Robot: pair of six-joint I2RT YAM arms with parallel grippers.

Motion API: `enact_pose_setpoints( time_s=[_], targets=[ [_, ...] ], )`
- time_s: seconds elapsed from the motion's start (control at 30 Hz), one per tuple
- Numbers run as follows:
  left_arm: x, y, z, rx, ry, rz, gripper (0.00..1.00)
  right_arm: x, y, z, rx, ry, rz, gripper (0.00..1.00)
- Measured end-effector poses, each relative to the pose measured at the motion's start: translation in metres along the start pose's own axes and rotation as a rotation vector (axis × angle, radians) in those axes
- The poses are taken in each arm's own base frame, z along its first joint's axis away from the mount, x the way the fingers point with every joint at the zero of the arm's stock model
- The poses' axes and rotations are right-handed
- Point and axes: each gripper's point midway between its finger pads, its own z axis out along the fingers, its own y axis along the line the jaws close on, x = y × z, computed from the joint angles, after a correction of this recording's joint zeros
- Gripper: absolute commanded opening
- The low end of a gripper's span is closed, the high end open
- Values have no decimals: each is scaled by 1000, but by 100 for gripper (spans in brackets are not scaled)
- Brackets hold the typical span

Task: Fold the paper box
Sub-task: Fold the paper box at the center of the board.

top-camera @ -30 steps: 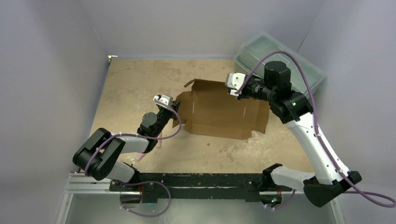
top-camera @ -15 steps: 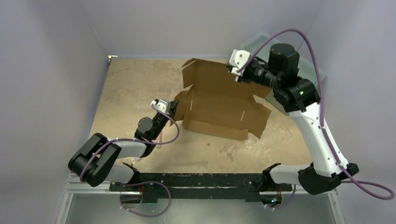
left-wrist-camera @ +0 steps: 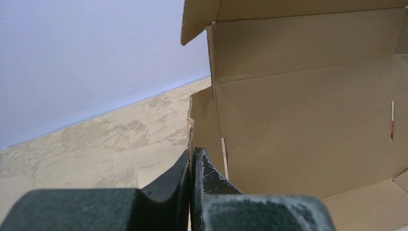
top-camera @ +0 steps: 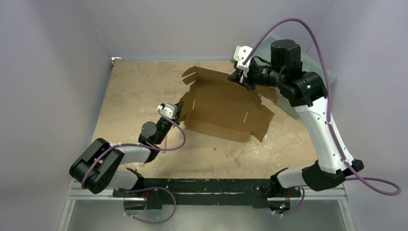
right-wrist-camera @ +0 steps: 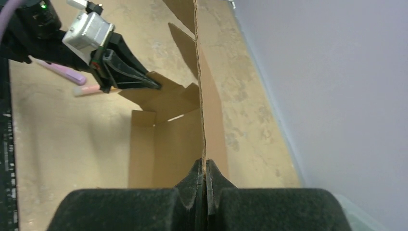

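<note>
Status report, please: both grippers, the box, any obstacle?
Left gripper shut on paper box side flap. Right gripper shut on its far panel, held up. Nothing seen blocking.

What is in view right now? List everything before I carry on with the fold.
paper box: one, plain brown cardboard, mid-table, far panel raised, flaps loose
toolbox: one, translucent grey-green plastic, far right corner, mostly hidden behind the right arm
pen-shaped items: two, one lilac, one pink, lying on the table beside the left arm
table: one, mottled tan, under everything
cables: two, purple, one along each arm
left claw: one, black, shut on the box's left flap
right claw: one, black, shut on the edge of the raised far panel
</note>
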Motion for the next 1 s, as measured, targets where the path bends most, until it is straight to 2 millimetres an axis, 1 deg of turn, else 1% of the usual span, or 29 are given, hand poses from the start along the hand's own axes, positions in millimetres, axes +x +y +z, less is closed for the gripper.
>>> enact_pose_setpoints(
  time_s=[0.17,0.3,0.7,0.93,0.97,1.0],
  targets=[
    [4,3,1,-14,4,18,0,4,13,5,-62,1,72,0],
    [2,5,2,-26,-7,26,0,2,18,4,-81,-8,102,0],
    [-5,9,0,-44,-43,56,0,-9,25,-14,-67,-37,126,0],
    [-8,11,-6,-46,-68,82,0,-14,25,-23,-45,-48,127,0],
    [-8,11,-7,-44,-70,85,0,-14,25,-24,-40,-49,125,2],
    [-8,10,-8,-42,-73,90,0,-14,24,-26,-31,-47,124,9]
  ],
)
